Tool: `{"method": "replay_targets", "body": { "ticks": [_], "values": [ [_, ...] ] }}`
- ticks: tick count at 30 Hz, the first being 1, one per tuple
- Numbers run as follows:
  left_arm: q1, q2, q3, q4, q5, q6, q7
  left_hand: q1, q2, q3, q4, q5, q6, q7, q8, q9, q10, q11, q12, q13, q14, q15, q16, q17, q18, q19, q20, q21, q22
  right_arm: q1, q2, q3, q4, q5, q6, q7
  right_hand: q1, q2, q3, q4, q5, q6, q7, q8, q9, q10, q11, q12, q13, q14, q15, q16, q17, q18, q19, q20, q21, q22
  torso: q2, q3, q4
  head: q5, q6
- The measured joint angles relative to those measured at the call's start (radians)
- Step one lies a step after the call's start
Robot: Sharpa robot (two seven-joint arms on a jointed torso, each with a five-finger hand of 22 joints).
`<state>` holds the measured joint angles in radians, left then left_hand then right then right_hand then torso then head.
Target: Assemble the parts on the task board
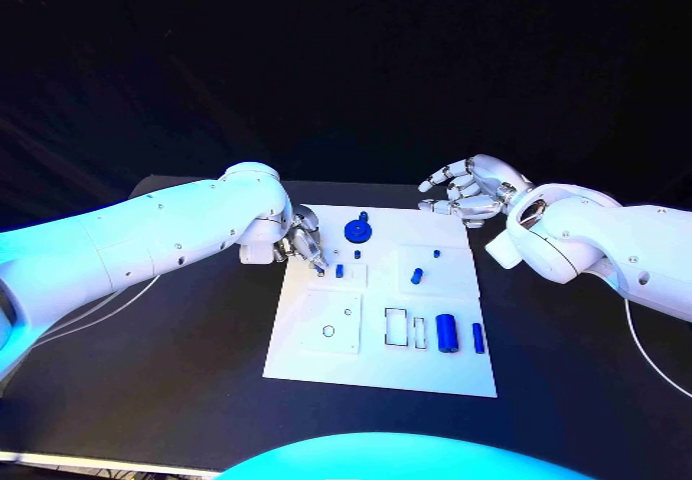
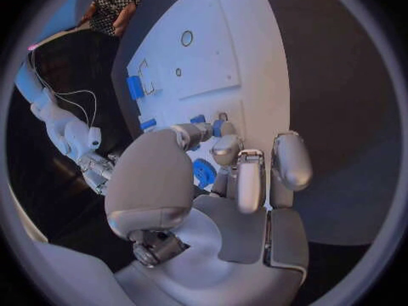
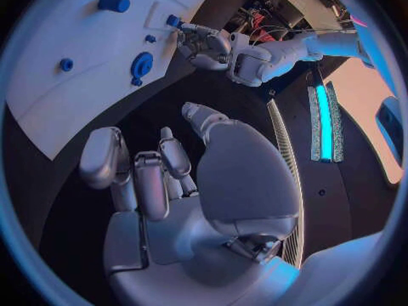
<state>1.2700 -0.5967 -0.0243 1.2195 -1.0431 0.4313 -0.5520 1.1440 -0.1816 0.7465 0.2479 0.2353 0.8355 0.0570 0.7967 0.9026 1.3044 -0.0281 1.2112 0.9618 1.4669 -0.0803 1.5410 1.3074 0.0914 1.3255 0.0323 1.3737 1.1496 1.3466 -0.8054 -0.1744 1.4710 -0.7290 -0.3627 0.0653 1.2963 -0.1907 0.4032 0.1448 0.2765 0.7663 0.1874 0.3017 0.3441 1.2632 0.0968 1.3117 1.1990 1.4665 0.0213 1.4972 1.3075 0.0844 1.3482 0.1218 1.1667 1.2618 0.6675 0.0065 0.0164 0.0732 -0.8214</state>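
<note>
My left hand (image 1: 300,240) pinched a small blue peg (image 1: 339,270) on the white task board (image 1: 433,375); misaligned, I judged it might jam. Right hand (image 1: 469,187) hovered, fingers curled.

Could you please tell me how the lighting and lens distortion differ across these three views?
Head view: blue-cyan light tints the white arms, the backdrop is black, and the task board stays bright with straight edges. Left wrist view: fisheye bends the board's edges, and the left hand looms large, its thumb out of focus. Right wrist view: the same curved distortion, the right hand evenly lit.
</note>
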Motion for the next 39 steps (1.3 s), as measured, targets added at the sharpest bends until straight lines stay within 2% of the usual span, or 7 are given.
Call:
{"method": "replay_targets", "body": {
  "ticks": [35,36,39],
  "values": [
    [0.0,-0.003,-0.005,0.012,-0.049,0.005,0.011,-0.007,-0.007,-0.003,-0.003,-0.004,0.002,-0.002,-0.006,0.0,0.0,0.0,0.0,0.002,0.0,0.0,0.0,0.0,0.0,0.0,0.0,0.0,0.003,-0.001,0.001,0.0,-0.001,0.0,0.001,0.0,0.0,0.0,0.0,0.0,0.0,0.0,0.0,0.0,0.0,0.0,0.0,0.0,0.0,0.0,0.0,0.0,0.001,0.0,0.0,0.0,0.0,0.0,0.0,0.0012,-0.0012,0.001,-0.005],
    [0.0,-0.003,-0.005,0.012,-0.049,0.006,0.011,-0.008,-0.008,0.035,-0.04,-0.005,0.002,-0.002,-0.006,0.0,0.0,0.0,0.0,0.003,0.0,0.0,0.0,0.0,0.0,0.0,0.0,0.0,0.003,-0.001,0.001,0.0,-0.001,0.0,0.001,0.0,0.0,0.0,0.0,0.0,0.0,0.0,0.0,0.0,0.0,0.0,0.0,0.0,0.0,0.0,0.0,0.0,0.001,0.0,0.0,0.0,0.0,0.0,0.0,0.0012,-0.0012,0.001,-0.005],
    [0.0,-0.003,-0.005,0.013,-0.047,0.009,0.011,-0.008,-0.008,0.04,-0.046,-0.009,0.002,-0.002,-0.005,0.0,0.0,0.0,0.0,0.003,0.0,0.0,0.0,0.0,0.0,0.0,0.0,0.0,0.003,-0.001,0.001,0.0,-0.001,0.0,0.001,0.0,0.0,0.0,0.0,0.0,0.0,0.0,0.0,0.0,0.0,0.0,0.0,0.0,0.0,0.0,0.0,0.0,0.001,0.0,0.0,0.0,0.0,0.0,0.0,0.0012,-0.0012,0.001,-0.006]
  ]
}}
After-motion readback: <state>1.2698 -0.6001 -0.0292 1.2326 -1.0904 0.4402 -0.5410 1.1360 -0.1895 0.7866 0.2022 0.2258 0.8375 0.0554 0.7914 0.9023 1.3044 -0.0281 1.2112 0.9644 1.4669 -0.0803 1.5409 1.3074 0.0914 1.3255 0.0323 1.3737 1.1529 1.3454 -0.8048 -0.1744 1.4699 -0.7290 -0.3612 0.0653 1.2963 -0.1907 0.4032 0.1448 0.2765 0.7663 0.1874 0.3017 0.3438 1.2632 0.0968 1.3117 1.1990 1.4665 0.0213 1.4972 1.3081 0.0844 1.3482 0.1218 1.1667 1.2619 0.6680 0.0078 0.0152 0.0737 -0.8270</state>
